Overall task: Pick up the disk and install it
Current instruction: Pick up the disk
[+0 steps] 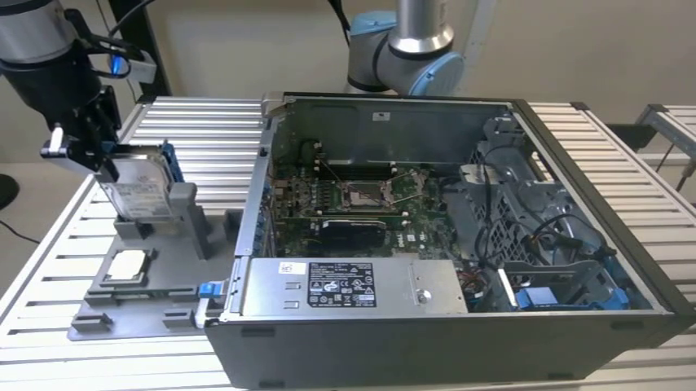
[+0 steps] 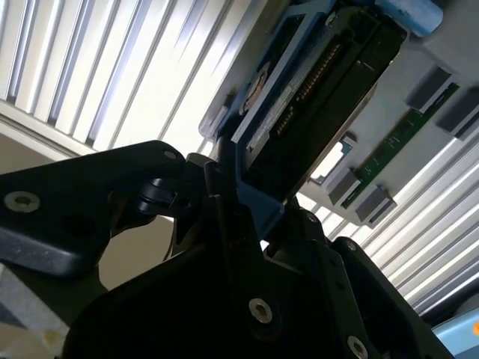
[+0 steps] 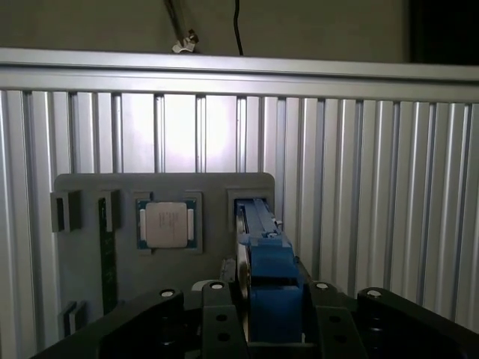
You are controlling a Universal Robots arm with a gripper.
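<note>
One disk (image 1: 142, 194) upright in gripper (image 1: 107, 167)

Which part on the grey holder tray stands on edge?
The disk with blue rails: it stands upright, gripped at its top by the end effector, while the square chip lies flat in its pocket.

We find open bench (image 1: 201, 122) on the far side of the grey fixture plate (image 1: 152, 297). The pincer (image 1: 103, 163) clasps the disk (image 1: 139, 189) just beside an upright grey post (image 1: 185, 213). The open case's side wall (image 1: 257, 187) rises near that post, and inside the case black cables (image 1: 533, 220) crowd the drive bay.
</note>
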